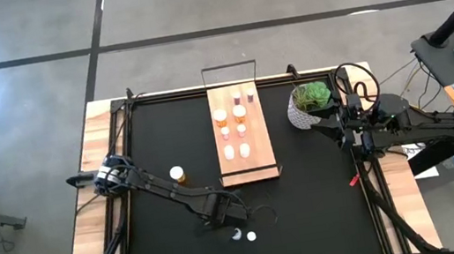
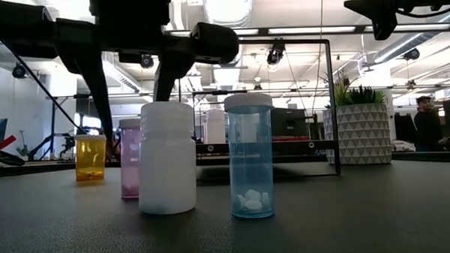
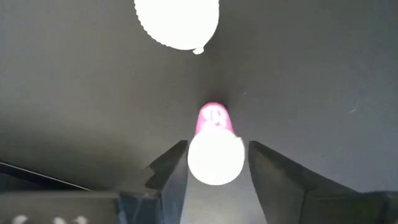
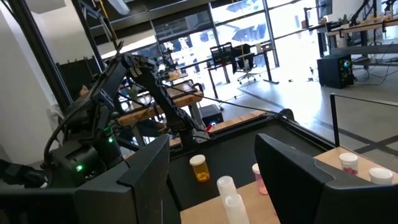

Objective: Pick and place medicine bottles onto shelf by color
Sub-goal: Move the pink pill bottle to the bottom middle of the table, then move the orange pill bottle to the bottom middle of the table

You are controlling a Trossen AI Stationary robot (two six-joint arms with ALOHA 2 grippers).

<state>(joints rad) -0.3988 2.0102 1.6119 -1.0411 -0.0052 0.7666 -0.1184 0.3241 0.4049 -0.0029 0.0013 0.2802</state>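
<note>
Pink bottle (image 3: 214, 122) between open left gripper (image 3: 216, 163) fingers

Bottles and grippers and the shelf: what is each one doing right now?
Left gripper: open, fingers either side of the pink bottle's cap.
Pink bottle: upright on the mat.
White bottle: upright, capped.
Blue bottle: upright, capped, pills inside.
Orange bottle: upright, alone on the mat.
Shelf: holding several upright bottles.
Right gripper: open, empty, waiting beside the plant.

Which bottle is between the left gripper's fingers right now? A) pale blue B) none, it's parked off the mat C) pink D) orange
C: the left wrist view shows the left gripper straddling the pink bottle, its pale cap between the open fingers.
</note>
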